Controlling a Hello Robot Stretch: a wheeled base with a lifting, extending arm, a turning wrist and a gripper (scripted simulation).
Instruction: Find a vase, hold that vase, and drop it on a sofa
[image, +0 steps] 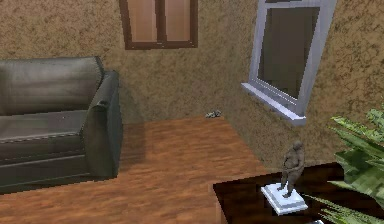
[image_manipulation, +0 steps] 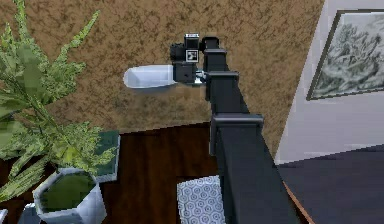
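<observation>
**A:** What does the robot face ahead?

**B:** A dark grey sofa (image: 55, 115) stands at the forward view's left on the wooden floor. It is well apart from the dark bench (image: 240, 195) at the lower right, where a small statue (image: 290, 175) stands near a plant (image: 365, 150).

**A:** And out to the arm's side?

**B:** The arm (image_manipulation: 235, 130) reaches toward a brown wall. A pale, bowl-shaped vase (image_manipulation: 150, 77) hangs at its far end, clear of every surface, so the fingers (image_manipulation: 176, 72) hold it. A potted plant (image_manipulation: 60, 150) stands at the lower left.

**A:** So which step is this?

**B:** Carrying, it seems. Next, the base likely must turn and drive to the sofa, then bring the vase over the cushions before letting go.
</observation>
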